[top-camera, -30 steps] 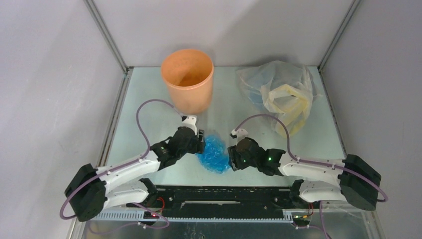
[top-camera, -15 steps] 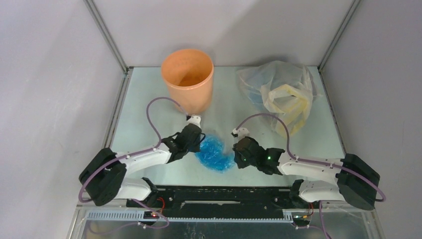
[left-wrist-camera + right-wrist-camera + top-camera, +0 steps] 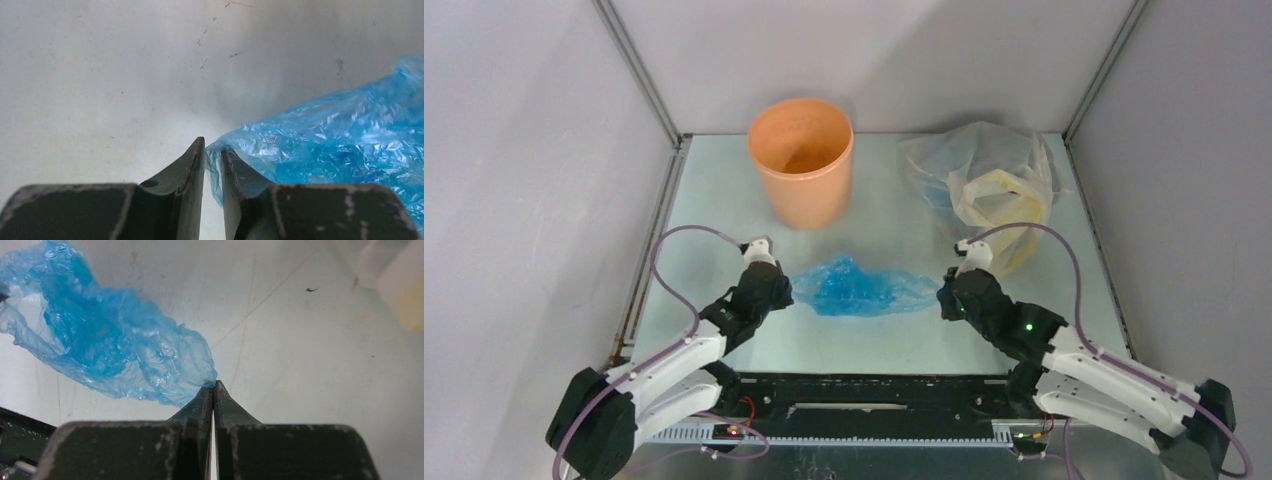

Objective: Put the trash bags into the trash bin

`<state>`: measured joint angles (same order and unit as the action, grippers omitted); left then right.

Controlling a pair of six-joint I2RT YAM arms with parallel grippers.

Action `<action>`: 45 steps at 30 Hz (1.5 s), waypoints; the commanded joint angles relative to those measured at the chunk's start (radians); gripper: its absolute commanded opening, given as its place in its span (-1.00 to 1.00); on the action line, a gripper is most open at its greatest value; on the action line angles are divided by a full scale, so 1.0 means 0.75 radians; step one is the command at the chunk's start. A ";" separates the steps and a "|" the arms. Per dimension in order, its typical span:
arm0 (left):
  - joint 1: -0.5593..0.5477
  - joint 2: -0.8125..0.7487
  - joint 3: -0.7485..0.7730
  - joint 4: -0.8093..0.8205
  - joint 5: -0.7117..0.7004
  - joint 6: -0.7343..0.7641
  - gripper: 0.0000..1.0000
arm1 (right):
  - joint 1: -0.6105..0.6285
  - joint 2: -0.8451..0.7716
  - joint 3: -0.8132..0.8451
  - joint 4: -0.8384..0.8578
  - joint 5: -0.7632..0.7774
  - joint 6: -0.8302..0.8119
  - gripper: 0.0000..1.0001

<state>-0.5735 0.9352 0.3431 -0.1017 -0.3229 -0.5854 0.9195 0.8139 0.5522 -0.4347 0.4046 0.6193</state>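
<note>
The trash bag [image 3: 864,288], thin crinkly light-blue film, lies stretched out sideways on the table in front of the orange trash bin [image 3: 801,160]. My left gripper [image 3: 782,295] is at the bag's left end. In the left wrist view the bag [image 3: 340,140] has its edge tucked between the nearly closed jaws of that gripper [image 3: 212,154]. My right gripper [image 3: 944,290] is at the bag's right end. The right wrist view shows this gripper [image 3: 214,387] shut tight, with a corner of the bag [image 3: 115,345] pinched at its tips.
A large clear plastic sack [image 3: 989,190] with pale yellow contents sits at the back right, close behind the right arm, and its edge shows in the right wrist view [image 3: 395,275]. Grey walls and metal frame posts enclose the table on three sides.
Both grippers closed on the crumpled bag and moved apart, the left one to the left and the right one to the right, pulling the bag out into a long strip.
</note>
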 commanded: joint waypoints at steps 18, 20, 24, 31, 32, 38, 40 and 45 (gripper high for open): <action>0.067 -0.315 0.076 -0.042 0.142 0.060 -1.00 | -0.216 -0.347 0.027 -0.185 0.145 -0.012 -1.00; 0.067 -0.327 0.176 -0.125 0.169 0.110 -1.00 | -0.219 -0.331 0.073 -0.149 0.079 -0.087 -1.00; 0.067 -0.334 0.365 -0.260 0.214 0.166 -1.00 | -0.221 -0.290 0.199 -0.124 -0.028 -0.186 -1.00; 0.068 -0.231 1.049 -0.549 0.205 0.257 -1.00 | -0.244 -0.064 0.851 -0.165 -0.149 -0.388 -1.00; 0.067 -0.206 1.191 -0.598 0.221 0.267 -1.00 | -0.244 -0.025 0.973 -0.188 -0.196 -0.401 -1.00; 0.068 -0.245 1.396 -0.612 0.309 0.235 -1.00 | -0.243 0.019 1.170 -0.241 -0.352 -0.339 -1.00; 0.067 -0.291 1.191 -0.584 0.284 0.217 -0.99 | -0.245 0.001 1.002 -0.267 -0.323 -0.313 -1.00; 0.067 -0.300 0.576 -0.433 0.379 0.062 -1.00 | -0.296 -0.055 0.544 -0.304 -0.304 -0.165 -1.00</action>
<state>-0.5278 0.6163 1.0897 -0.3950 -0.1226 -0.4515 0.7258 0.7444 1.1854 -0.5438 0.1982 0.4122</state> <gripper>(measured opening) 0.003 0.007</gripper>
